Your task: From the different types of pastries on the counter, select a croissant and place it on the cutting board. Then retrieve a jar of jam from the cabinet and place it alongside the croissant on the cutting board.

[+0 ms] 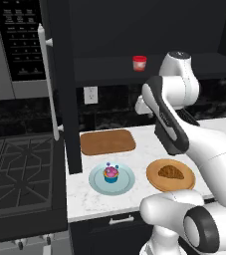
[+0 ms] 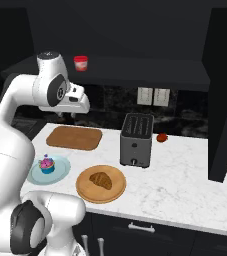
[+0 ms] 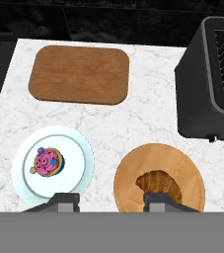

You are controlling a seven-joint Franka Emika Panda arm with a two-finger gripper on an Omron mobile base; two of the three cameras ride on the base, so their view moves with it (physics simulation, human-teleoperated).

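Counter (image 3: 148, 123); croissant (image 3: 159, 182) just beyond fingers (image 3: 159, 199).

Three cameras, one stretch of bench

The left base view looks forward and down from behind the arm's left, taking in the stove (image 1: 20, 174) at its left edge and the open cabinet (image 1: 149, 35) above. The right base view does the same from behind the arm's right, reaching further along the bench (image 2: 185, 170) to the toaster (image 2: 136, 139). The hand view sits nearer – looking almost straight down from above the bench, the claw (image 3: 112, 200) at its bottom edge. All three share the cutting board (image 1: 107, 142), the pale blue plate (image 1: 97, 180) with the cupcake (image 1: 110, 174), and the round wooden plate (image 1: 157, 183) bearing the croissant (image 1: 170, 173).
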